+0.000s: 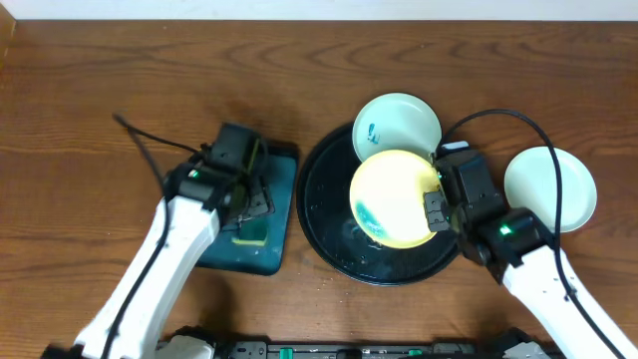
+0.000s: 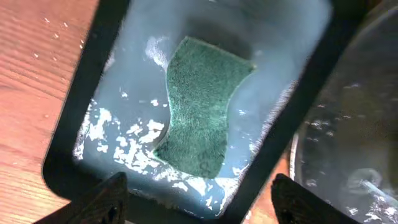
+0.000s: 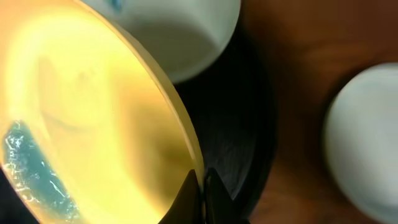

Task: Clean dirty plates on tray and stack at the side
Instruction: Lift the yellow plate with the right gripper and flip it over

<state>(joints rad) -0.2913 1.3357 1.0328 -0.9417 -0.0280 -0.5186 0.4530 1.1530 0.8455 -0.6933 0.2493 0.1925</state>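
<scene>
The right claw (image 1: 436, 211) was clamped on the yellow plate (image 1: 394, 194) over the black tray (image 1: 321, 214). The left claw (image 2: 205, 198) hung apart above the sponge (image 2: 202, 102). Best to pinch it squarely, then scrub the teal smear (image 1: 367, 215).

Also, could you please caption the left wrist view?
Open left gripper above a green sponge lying in the soapy rectangular tray.
</scene>
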